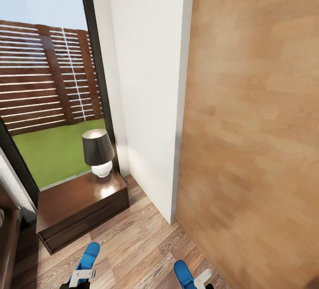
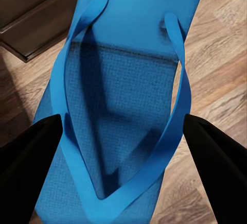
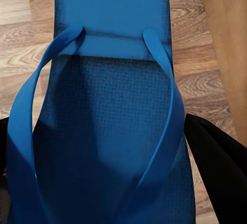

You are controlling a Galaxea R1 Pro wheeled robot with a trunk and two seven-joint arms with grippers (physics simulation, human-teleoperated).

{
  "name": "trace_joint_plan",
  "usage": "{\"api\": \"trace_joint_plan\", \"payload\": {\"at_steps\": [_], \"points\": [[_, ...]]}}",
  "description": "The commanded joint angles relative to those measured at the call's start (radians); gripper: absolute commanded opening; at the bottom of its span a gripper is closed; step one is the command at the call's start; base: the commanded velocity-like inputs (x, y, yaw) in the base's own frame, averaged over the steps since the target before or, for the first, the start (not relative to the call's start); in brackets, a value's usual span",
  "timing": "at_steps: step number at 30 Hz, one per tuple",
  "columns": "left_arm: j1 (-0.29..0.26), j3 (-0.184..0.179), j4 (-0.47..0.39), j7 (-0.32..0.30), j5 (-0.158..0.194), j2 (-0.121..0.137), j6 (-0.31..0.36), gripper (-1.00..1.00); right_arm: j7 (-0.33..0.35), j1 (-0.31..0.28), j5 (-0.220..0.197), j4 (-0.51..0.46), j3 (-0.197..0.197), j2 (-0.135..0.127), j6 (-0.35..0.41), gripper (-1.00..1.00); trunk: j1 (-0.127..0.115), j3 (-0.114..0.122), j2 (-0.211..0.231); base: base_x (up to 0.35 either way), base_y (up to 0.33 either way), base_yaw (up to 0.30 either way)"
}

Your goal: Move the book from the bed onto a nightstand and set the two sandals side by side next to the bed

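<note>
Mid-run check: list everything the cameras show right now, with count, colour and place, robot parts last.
sandals: 2, bright blue; one in the left gripper, one in the right gripper, both over the floor.
nightstand: 1, dark brown, at the window, left of the white wall.
lamp: 1, black shade, white base, on the nightstand.
window: 1, black frame; fence and grass outside.
wall: 1, white, centre.
door: 1, light wood, right.
floor: wood plank.
left gripper: black jaws astride a sandal.
right gripper: black jaws astride a sandal.

Lamp [image 1: 98, 152] on nightstand [image 1: 79, 211] — wall [image 1: 146, 94] to its right — window [image 1: 48, 81] behind.
</note>
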Motion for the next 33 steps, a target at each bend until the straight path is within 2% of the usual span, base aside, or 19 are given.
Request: {"api": "trace_joint_plan", "payload": {"at_steps": [1,4,33], "points": [[-0.001,-0.005,0.001,0.003,0.004,0.000,-0.003,-1.00,0.002,-0.001,0.001,0.001,0.000,0.000,-0.004,-1.00,-0.004,0.002,0.006,0.000,0.000,0.000],[-0.001,-0.005,0.001,0.003,0.003,0.000,-0.003,-1.00,0.002,-0.001,0.001,0.001,0.000,0.000,-0.004,-1.00,-0.015,0.011,0.027,0.000,0.000,0.000],[-0.002,-0.014,-0.004,0.008,-0.002,-0.003,-0.004,-1.00,0.002,-0.001,0.001,0.001,-0.001,-0.001,-0.004,-1.00,-0.015,0.011,0.027,0.001,0.000,0.000]]}}
